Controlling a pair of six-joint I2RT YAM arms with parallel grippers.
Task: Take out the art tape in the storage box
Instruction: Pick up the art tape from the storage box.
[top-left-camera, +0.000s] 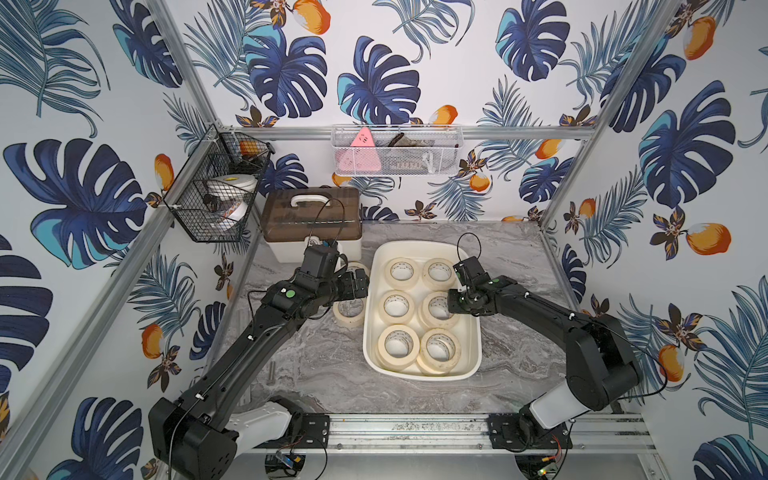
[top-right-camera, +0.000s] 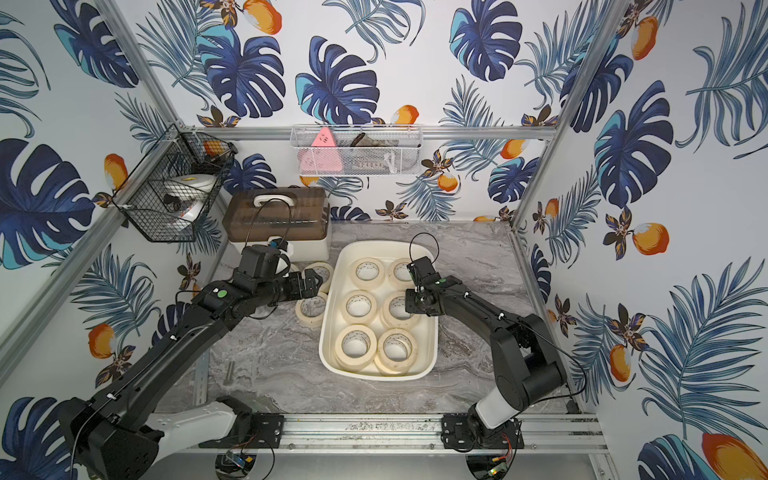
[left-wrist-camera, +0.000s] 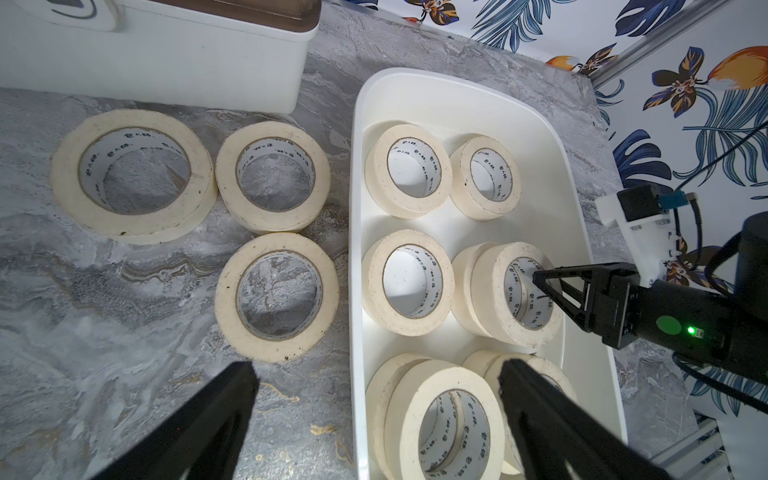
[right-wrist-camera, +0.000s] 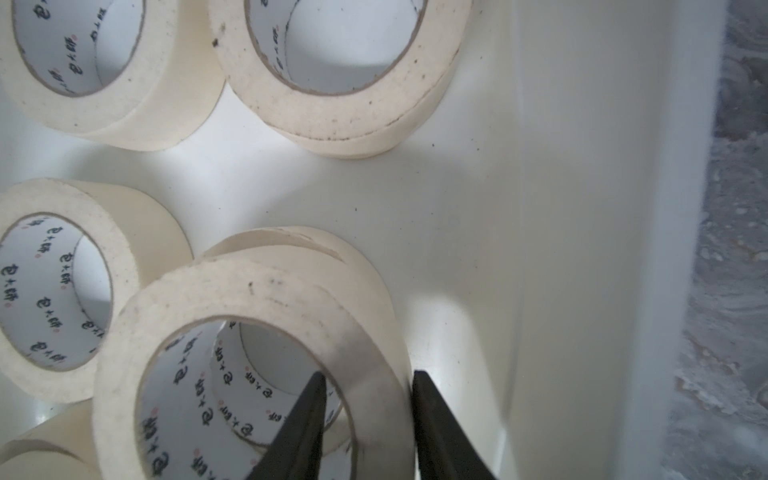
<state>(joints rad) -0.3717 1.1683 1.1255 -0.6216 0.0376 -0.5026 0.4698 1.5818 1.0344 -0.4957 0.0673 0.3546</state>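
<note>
My right gripper is straddling the wall of the top art tape roll at the storage box's 3 o'clock. Clamped or not, I cannot tell. Lifting on so shallow a bite, I am risking it slipping free — or dragging the roll beneath along.

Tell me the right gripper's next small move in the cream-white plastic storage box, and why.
Probably close the right gripper fully: its fingers straddle the wall of the top cream-beige masking tape roll in the cream-white plastic storage box, one inside the core, one outside, but a firm pinch isn't clear.
</note>
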